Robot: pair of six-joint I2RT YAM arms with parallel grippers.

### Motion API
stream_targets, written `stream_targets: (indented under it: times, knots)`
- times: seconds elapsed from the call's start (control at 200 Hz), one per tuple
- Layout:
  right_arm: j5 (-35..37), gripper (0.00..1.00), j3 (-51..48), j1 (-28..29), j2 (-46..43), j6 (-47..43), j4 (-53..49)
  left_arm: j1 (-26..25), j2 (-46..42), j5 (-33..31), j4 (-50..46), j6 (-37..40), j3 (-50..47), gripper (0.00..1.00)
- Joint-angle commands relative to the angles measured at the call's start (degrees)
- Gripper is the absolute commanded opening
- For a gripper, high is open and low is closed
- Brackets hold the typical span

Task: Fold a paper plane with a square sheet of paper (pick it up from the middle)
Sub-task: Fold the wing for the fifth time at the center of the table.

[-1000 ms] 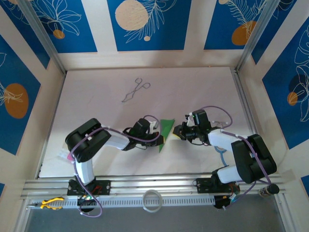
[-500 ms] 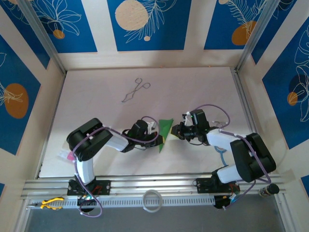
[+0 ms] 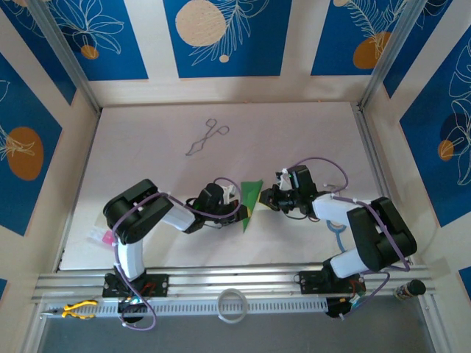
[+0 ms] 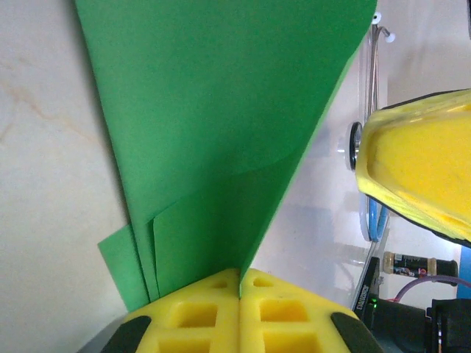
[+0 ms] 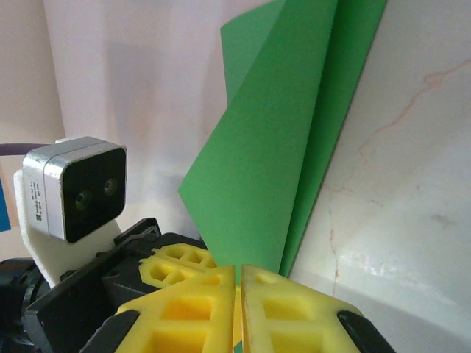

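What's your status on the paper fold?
Left gripper shut on the green paper. Right gripper just beside it. It's folded, held by the left one. Forceps lie farther back, apart.

Paper [image 3: 252, 193] btwn L tool [image 3: 240, 208], R tool [image 3: 267, 200]; forceps [image 3: 204, 140] behind.
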Motion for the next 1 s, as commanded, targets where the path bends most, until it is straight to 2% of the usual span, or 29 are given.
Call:
stream_targets:
  times: [0.0,0.46,0.995]
  knots:
    - [3.2,0.10,-1.6,0.9,-2.2,0.5,2.8,1.1,1.0,0.8,1.3,-0.8,-0.8,0.00]
    - [-2.5,0.09,0.5,2.2,4.7,1.8,7.9,2.1,3.1,1.9,6.2,-5.5,-2.8,0.00]
    - [-5.6,0.09,3.8,1.3,13.3,3.0,13.0,2.8,2.2,1.1,5.2,-6.8,-4.2,0.00]
